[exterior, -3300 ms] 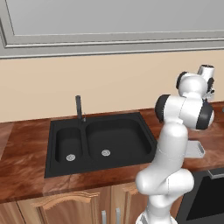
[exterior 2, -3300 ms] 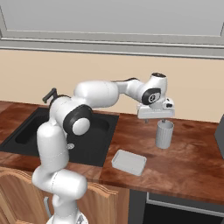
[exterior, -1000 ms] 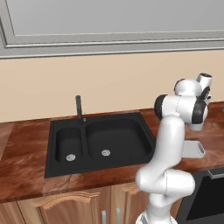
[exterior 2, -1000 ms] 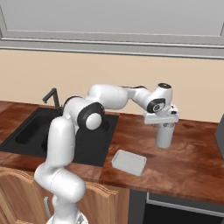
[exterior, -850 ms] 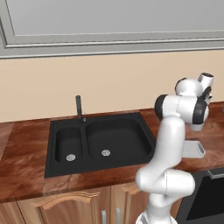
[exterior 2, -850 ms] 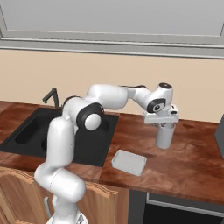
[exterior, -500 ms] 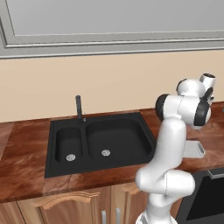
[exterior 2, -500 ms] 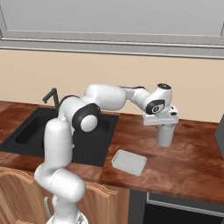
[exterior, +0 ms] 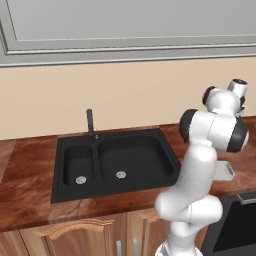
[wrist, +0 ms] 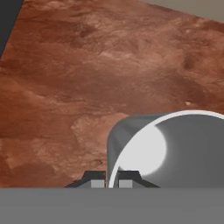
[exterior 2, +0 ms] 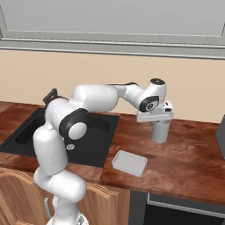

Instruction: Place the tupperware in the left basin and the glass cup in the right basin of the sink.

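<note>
Upright glass cup [exterior 2: 161, 130] beside flat tupperware [exterior 2: 129, 163]

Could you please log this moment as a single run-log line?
pincer: shut on glass cup rim | cup: upright just off counter | tupperware: on counter near front edge | sink: both basins empty

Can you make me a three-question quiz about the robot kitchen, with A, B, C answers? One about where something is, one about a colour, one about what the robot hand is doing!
1. Where is the tupperware?
A. On the counter
B. In the left basin
C. On the cup

2. What colour is the sink?
A. White
B. Black
C. Red

3. What is the gripper doing?
A. Open above the sink
B. Holding the tupperware
C. Shut on the glass cup rim

Answers: 1 A, it lies flat on the wood beside the sink. 2 B, both basins are black. 3 C, the hand view shows the rim pinched between the fingertips.
</note>
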Robot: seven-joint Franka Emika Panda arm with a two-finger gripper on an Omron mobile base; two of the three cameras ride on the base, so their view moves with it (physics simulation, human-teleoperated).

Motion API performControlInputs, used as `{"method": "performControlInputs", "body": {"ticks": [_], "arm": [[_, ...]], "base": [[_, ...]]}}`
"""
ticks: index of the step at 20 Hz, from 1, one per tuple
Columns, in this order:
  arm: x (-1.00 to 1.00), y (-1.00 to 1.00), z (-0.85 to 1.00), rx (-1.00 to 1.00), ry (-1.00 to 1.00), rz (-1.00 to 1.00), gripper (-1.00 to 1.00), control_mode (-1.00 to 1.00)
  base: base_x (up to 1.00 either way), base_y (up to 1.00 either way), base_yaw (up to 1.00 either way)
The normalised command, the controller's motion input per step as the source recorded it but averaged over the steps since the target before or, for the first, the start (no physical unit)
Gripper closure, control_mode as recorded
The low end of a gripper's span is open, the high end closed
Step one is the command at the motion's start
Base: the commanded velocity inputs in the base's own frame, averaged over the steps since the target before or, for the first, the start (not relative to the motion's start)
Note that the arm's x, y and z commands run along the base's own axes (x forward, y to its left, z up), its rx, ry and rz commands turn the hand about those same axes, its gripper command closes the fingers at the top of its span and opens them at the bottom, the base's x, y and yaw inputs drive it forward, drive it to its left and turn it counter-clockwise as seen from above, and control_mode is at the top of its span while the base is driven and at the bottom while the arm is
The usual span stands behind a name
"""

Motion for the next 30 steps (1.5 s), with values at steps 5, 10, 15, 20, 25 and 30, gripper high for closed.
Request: {"method": "performControlInputs", "body": {"ticks": [5,10,15,20,25,30], "arm": [[-0.26,0.48,0.36,-0.02,-0.08,0.0,1.0,-1.0],[-0.22,0.58,0.28,-0.05,-0.1,0.0,1.0,-1.0],[-0.2,0.59,0.25,-0.07,-0.05,0.01,1.0,-1.0],[-0.13,0.64,0.14,-0.11,0.0,0.02,1.0,-1.0],[-0.1,0.63,0.16,-0.07,0.0,0.03,1.0,-1.0],[-0.07,0.59,0.21,-0.01,0.0,0.02,1.0,-1.0]], "base": [[0.0,0.0,0.0],[0.0,0.0,0.0],[0.0,0.0,0.0],[0.0,0.0,0.0],[0.0,0.0,0.0],[0.0,0.0,0.0]]}}
